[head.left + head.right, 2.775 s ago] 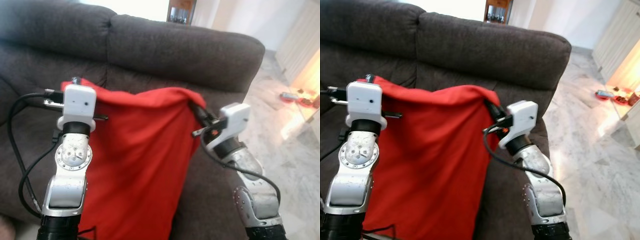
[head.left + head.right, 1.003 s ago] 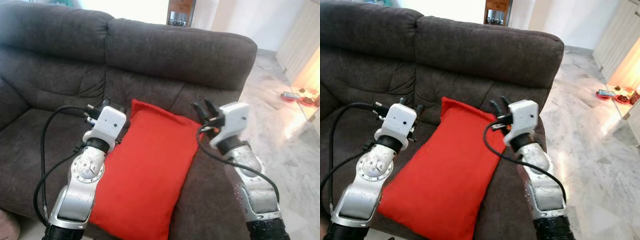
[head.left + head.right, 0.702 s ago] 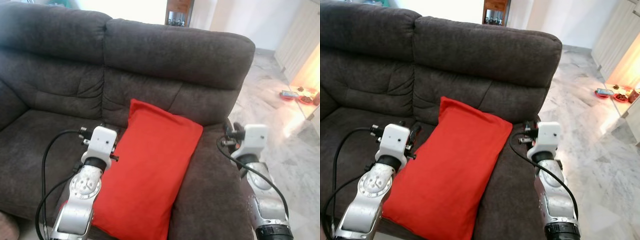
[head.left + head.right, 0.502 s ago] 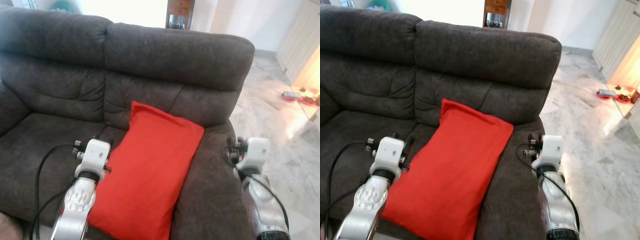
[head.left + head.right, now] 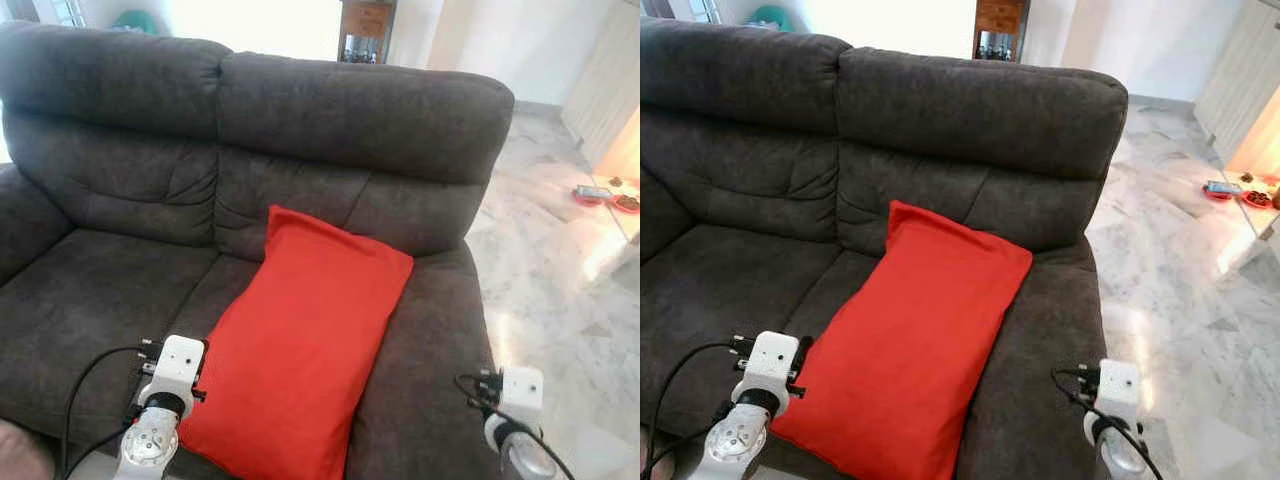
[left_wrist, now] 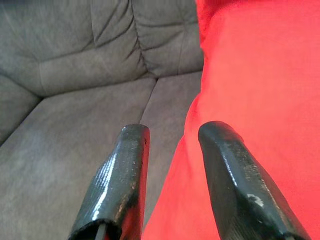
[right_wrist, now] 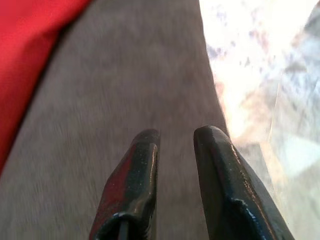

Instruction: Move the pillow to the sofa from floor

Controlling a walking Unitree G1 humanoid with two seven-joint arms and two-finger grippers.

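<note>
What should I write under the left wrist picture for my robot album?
The robot's open left hand hovers by the red pillow, which lies on the dark sofa.

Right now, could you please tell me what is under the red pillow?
The pillow lies on the sofa seat, top edge against the backrest. The cushion beneath is covered.

Right pincer [image 7: 172, 145] fingers apart, empty, over sofa [image 7: 125, 90] nr pillow [image 7: 30, 55] edge.
</note>
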